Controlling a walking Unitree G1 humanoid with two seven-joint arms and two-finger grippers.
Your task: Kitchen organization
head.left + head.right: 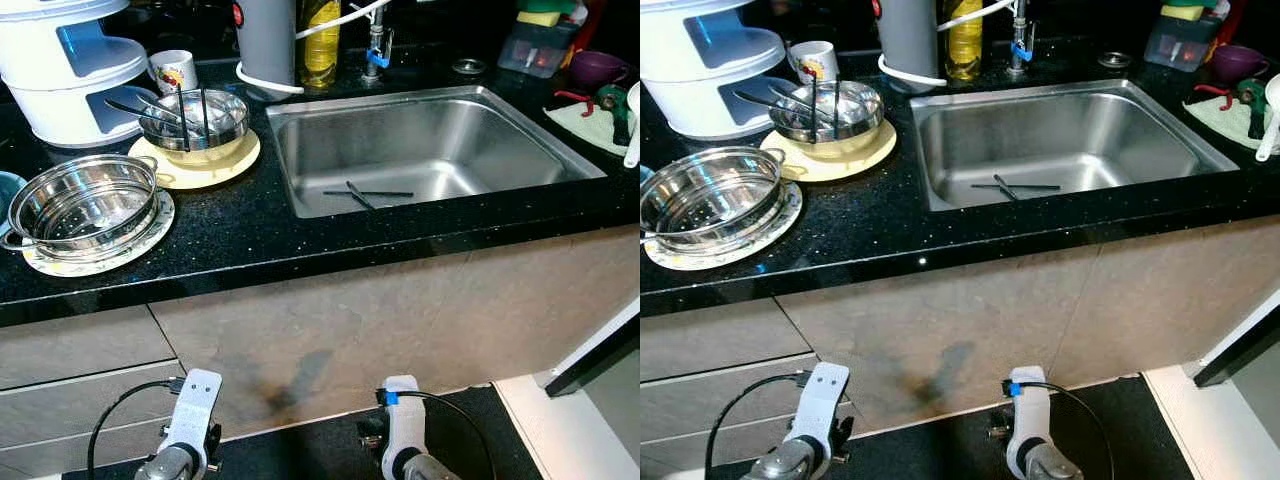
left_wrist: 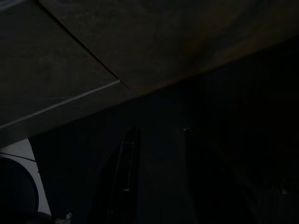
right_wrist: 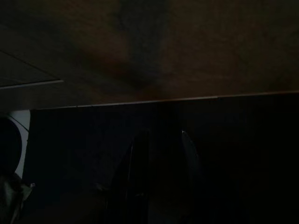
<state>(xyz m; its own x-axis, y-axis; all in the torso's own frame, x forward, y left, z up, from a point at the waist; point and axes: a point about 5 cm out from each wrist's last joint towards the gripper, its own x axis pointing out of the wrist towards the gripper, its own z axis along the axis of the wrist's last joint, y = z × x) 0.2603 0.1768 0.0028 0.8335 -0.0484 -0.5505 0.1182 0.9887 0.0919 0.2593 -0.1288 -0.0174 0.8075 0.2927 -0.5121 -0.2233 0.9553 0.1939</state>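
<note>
A steel sink (image 1: 520, 135) is set in the black counter (image 1: 250, 230), with two black chopsticks (image 1: 365, 192) crossed on its floor. A steel colander (image 1: 85, 205) rests on a patterned plate at the left. Behind it a steel bowl (image 1: 200, 118) holding chopsticks and a spoon sits on a yellow plate (image 1: 225, 165). Both arms hang low in front of the cabinet, the left arm (image 1: 190, 420) and the right arm (image 1: 403, 430). In the dark wrist views my left gripper (image 2: 161, 130) and right gripper (image 3: 162, 133) stand open, holding nothing.
A white stacked steamer (image 1: 70, 70), a mug (image 1: 175, 70), a grey cylinder (image 1: 265, 40) and an oil bottle (image 1: 320, 40) line the back. The faucet (image 1: 375, 45) stands behind the sink. A purple cup (image 1: 598, 68) and green cloth (image 1: 590, 125) lie right. The cabinet front (image 1: 350, 320) is close ahead.
</note>
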